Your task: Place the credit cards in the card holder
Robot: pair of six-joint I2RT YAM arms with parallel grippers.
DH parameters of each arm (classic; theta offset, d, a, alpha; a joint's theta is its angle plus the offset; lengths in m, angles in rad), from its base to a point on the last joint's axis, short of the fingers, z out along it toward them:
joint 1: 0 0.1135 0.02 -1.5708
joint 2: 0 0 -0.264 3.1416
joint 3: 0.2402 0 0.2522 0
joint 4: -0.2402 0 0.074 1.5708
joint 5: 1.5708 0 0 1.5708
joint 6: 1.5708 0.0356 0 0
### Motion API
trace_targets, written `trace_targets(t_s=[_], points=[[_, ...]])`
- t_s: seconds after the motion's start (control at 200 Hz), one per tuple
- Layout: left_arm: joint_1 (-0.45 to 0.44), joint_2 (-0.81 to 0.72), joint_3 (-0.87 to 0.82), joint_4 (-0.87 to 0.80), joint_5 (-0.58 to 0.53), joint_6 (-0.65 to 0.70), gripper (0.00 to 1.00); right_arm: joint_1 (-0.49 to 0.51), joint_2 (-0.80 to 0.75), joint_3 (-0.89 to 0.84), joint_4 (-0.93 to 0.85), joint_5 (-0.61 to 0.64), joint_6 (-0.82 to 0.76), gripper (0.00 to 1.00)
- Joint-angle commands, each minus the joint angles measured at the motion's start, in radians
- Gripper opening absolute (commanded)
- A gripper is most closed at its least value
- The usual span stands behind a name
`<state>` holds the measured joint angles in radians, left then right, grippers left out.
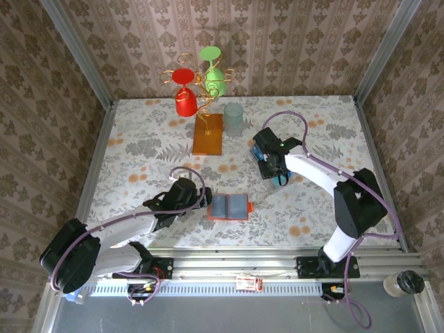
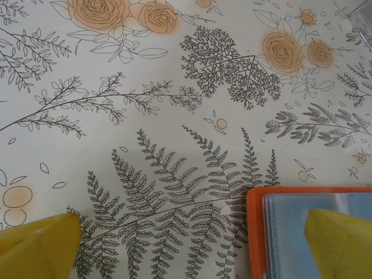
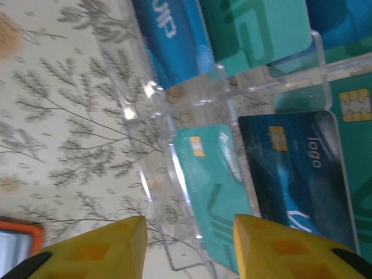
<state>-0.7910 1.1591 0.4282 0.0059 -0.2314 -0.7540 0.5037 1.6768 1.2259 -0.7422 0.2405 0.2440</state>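
From above, the card holder (image 1: 230, 206) lies open at lower centre of the floral tabletop (image 1: 139, 152), with the left end effector (image 1: 202, 198) at its left edge. The right end effector (image 1: 269, 168) hangs over the credit cards (image 1: 261, 151), right of centre.

Left wrist: fingers wide apart — the holder's orange corner sits lower right.

Right wrist: fingers apart, gripping nothing, above a clear tray (image 3: 145, 116) — blue and teal cards fill the right side.
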Motion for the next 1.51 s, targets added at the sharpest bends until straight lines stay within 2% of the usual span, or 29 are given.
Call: trace_targets(t_s=[0.0,0.32,0.815,1.185,1.28,1.5], points=[[0.005,-0.007,0.026,-0.017,0.007,0.025,1.0,-0.002,0.022,0.036,-0.047,0.102,-0.043,0.43],[0.007,-0.006,0.018,-0.01,0.009,0.022,1.0,-0.014,0.072,0.037,-0.039,0.066,-0.045,0.41],[0.008,0.014,0.011,0.015,0.014,0.017,1.0,-0.021,0.03,0.025,-0.031,0.014,-0.051,0.17],[0.01,0.008,0.012,0.006,0.016,0.022,1.0,-0.021,-0.009,0.037,-0.013,-0.011,-0.104,0.08],[0.01,0.005,0.011,0.005,0.017,0.022,1.0,-0.021,-0.025,0.051,-0.018,-0.022,-0.113,0.0],[0.013,-0.004,0.011,-0.003,0.017,0.027,1.0,-0.019,-0.097,0.084,-0.04,-0.106,-0.088,0.0]])
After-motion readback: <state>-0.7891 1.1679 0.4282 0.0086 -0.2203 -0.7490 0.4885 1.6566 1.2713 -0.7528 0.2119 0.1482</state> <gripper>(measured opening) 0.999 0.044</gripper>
